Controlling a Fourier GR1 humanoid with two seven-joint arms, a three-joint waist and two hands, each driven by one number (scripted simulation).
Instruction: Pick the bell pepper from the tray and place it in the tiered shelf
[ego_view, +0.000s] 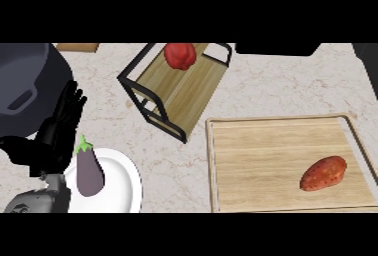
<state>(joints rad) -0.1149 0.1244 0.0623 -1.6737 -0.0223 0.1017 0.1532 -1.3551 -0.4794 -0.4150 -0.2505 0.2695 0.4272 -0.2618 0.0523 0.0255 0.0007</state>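
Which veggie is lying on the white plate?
The purple eggplant. The red bell pepper is on the tiered shelf; the orange sweet potato lies on the tray.

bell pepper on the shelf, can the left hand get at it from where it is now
Probably yes. The left hand rests open at the view's left, and the bell pepper lies on the tiered shelf's top board, uncovered. Only the shelf's black frame stands between them.

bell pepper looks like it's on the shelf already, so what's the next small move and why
Probably none beyond keeping clear and ending the task. The red bell pepper sits on the wooden top of the tiered shelf with no hand on it. The tray holds only a reddish sweet potato. The left hand is open at the left edge beside the plate with the eggplant; the right hand isn't in view.
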